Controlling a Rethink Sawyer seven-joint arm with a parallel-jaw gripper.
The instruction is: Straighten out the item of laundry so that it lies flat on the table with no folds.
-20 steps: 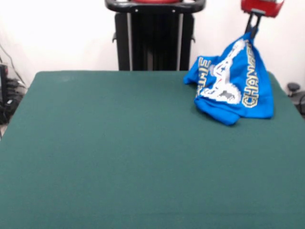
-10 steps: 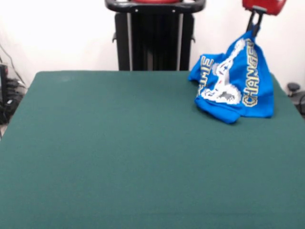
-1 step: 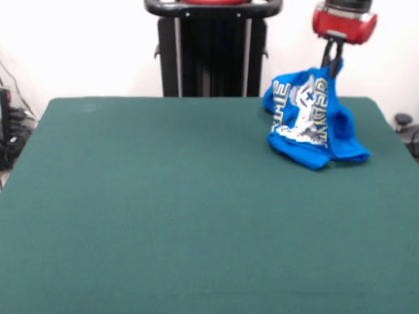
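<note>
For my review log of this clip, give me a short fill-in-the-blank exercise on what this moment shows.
1. The gripper holds the shirt by its ____ end.
2. The shirt is ____ in colour.
3. The shirt's lower part rests on the ____ table.
4. The shirt is bunched, not yet lying ____.

Missing words: top; blue; green; flat

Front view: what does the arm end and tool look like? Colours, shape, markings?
Only the arm's end shows at the top right. The wrist housing is glossy red and rounded, with a black cap on top and a pale patch on its face. Below it hangs the tool: thin, dark, nearly black fingers on a narrow stem. No cables or readable markings can be seen.
</note>
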